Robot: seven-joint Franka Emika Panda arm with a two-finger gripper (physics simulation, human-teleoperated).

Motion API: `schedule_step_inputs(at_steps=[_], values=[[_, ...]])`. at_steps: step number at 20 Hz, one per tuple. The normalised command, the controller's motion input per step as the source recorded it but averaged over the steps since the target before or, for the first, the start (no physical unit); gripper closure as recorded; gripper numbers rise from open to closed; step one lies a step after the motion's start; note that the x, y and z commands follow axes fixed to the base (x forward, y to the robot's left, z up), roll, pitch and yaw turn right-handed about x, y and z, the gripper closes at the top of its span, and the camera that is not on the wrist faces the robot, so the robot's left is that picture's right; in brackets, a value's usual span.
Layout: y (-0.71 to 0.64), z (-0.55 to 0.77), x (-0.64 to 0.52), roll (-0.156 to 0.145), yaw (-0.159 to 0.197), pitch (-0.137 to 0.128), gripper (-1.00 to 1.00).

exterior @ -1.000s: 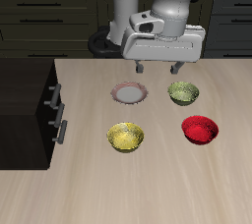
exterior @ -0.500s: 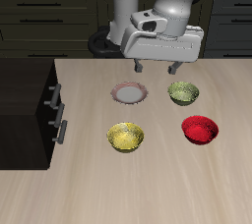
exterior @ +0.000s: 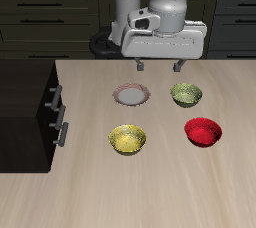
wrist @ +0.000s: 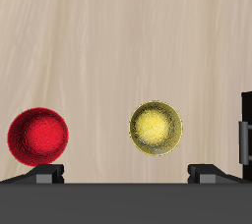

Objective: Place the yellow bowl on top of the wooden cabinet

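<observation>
The yellow bowl [exterior: 128,139] sits on the light wooden table, nearer the front edge than the white plate; it also shows in the wrist view [wrist: 156,127]. The wooden cabinet [exterior: 27,102] is a dark boxy unit with silver bar handles at the table's side; its edge shows in the wrist view [wrist: 246,125]. My gripper [exterior: 159,67] hangs open and empty well above the table, over its back part behind the plate and the olive-green bowl. Its fingertips [wrist: 45,174] show in the wrist view, wide apart.
A white plate [exterior: 131,95] lies behind the yellow bowl. An olive-green bowl [exterior: 186,94] sits beside the plate. A red bowl [exterior: 203,131] sits beside the yellow bowl and shows in the wrist view [wrist: 39,136].
My gripper has risen a little and drifted slightly toward the back of the table. The bowls and plate have not moved.
</observation>
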Motion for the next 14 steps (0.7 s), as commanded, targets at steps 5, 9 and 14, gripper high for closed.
schedule_step_inputs(at_steps=[5, 9, 14], values=[[-0.01, -0.02, -0.01, 0.003, -0.002, -0.013, -1.00], [-0.02, 0.03, -0.01, 0.005, -0.010, -0.002, -1.00], [0.03, -0.03, -0.03, 0.034, 0.030, 0.002, -1.00]])
